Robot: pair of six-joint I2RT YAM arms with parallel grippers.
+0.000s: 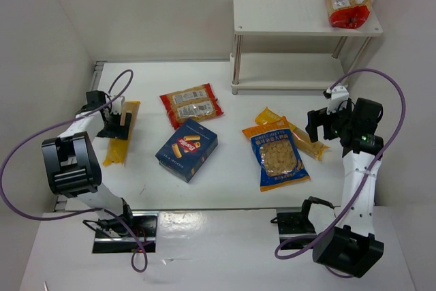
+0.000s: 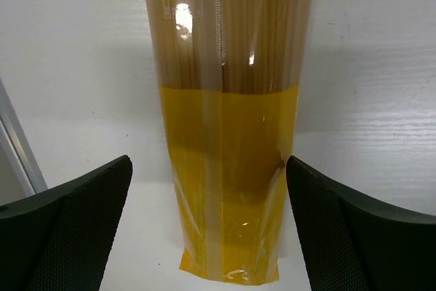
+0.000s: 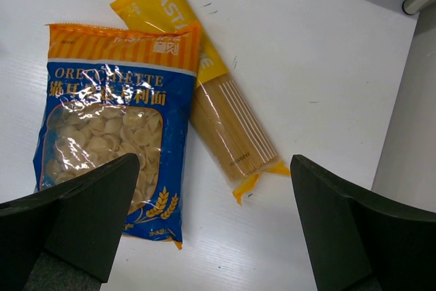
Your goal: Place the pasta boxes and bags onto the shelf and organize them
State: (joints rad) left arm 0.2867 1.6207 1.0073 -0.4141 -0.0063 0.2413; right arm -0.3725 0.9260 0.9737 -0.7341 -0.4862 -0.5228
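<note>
Fig.: one red-edged bag (image 1: pixel 349 6) on top tier of shelf (image 1: pixel 286 15); blue box (image 1: pixel 187 148), 2nd red-edged bag (image 1: pixel 191 104), blue-and-orange bag (image 1: pixel 278 158), right yellow bag (image 3: pixel 225 124) and left yellow bag (image 2: pixel 228 148) lie on tabletop (image 1: pixel 225 185), unshelved; my left tool (image 2: pixel 208 192) spread over the latter, right tool (image 3: pixel 214 195) spread, both empty.

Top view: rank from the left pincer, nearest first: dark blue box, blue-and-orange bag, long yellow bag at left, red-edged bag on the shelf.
1. Long yellow bag, beneath the left pincer.
2. Dark blue box, centre.
3. Blue-and-orange bag, right of centre.
4. Red-edged bag, shelf top, far right.
</note>
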